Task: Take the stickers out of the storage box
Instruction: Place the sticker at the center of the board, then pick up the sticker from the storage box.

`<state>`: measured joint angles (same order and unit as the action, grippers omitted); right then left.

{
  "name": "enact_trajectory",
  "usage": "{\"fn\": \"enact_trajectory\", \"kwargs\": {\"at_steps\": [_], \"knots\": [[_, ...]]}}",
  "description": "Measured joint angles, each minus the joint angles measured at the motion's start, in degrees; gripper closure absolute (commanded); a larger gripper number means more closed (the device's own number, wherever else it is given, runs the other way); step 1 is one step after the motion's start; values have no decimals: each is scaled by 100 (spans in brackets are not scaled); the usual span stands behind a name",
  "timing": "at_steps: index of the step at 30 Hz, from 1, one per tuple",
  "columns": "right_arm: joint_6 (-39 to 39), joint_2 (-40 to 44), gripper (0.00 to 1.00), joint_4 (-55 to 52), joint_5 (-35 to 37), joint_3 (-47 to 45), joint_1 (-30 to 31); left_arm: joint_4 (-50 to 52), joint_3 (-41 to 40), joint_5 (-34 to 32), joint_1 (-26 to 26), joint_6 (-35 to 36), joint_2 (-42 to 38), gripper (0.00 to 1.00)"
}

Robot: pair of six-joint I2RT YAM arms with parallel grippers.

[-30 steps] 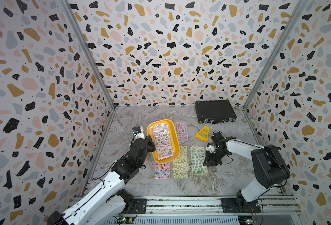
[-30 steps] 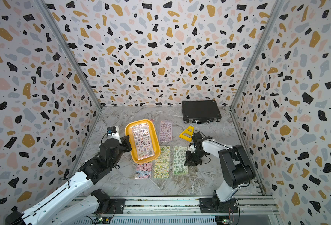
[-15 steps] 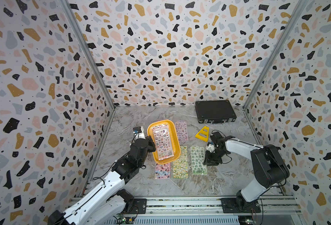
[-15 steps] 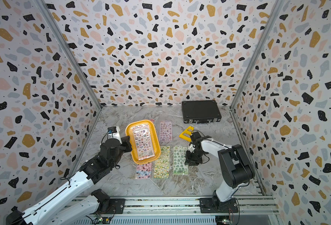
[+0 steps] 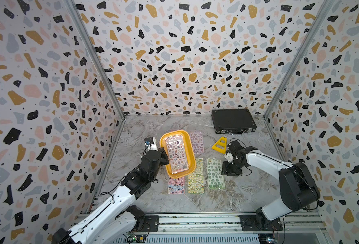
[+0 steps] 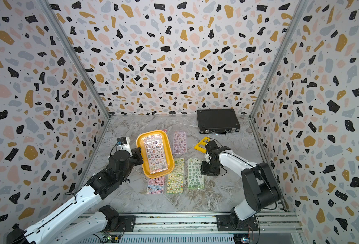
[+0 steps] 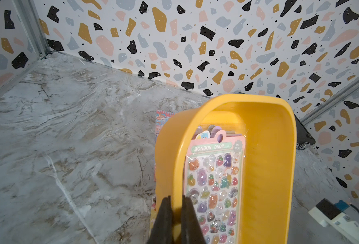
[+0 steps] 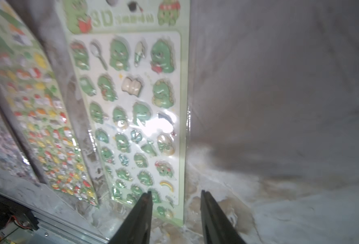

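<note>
Down at 6 o'clock, past the metal rail, a strip of bare marble floor runs wall to wall. Next, three sticker sheets lie flat in a row with thin gaps between their long edges: a pink sheet, a yellow-green sheet and a green dinosaur sheet. The pink sheet's far end is hidden behind the near rim of the storage box, and the yellow-green sheet's far corner reaches that rim. The right gripper hangs at the dinosaur sheet's 3 o'clock edge, fingers spread, one over the sheet and one over bare floor, pinching nothing. The storage box sits mid-floor with more stickers stacked inside. The left gripper is at its 9 o'clock side, fingers pinching the yellow wall, one inside and one outside. From there to the left wall the floor is wide and bare. At the box's 2 o'clock a purple sheet lies just beside the rim. A yellow triangle piece lies further out at 3 o'clock, near the right wrist. Far off at 1 o'clock, a black briefcase sits by the back wall.
</note>
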<state>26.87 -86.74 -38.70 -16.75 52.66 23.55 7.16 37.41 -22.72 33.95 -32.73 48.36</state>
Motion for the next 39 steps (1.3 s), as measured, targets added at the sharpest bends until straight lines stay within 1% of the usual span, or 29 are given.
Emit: {"fn": "enact_trajectory", "kwargs": {"at_steps": [3,4,9,11,13,16,21,27,39], "knots": [[105,483,50,52,111,7,105,-46,0,92,-2,15,37,100],[177,658,50,118,153,-2,201,-76,0,125,-2,17,61,100],[710,2041,48,1088,450,-254,1250,-238,0,431,-2,50,256,100],[938,2385,48,1513,531,-269,1659,-284,0,555,-2,61,341,100],[1097,2468,48,1882,662,-254,2055,-313,0,671,-2,63,424,100],[1248,2162,50,2114,907,-68,2555,-343,0,822,0,68,549,100],[1342,1001,51,2120,1093,660,3027,-343,0,970,-2,79,621,100],[1340,295,49,2116,1384,918,3191,-343,0,1032,-2,83,621,100],[1281,-490,43,2035,2031,1377,3202,-358,0,1132,-2,83,621,100]]}}
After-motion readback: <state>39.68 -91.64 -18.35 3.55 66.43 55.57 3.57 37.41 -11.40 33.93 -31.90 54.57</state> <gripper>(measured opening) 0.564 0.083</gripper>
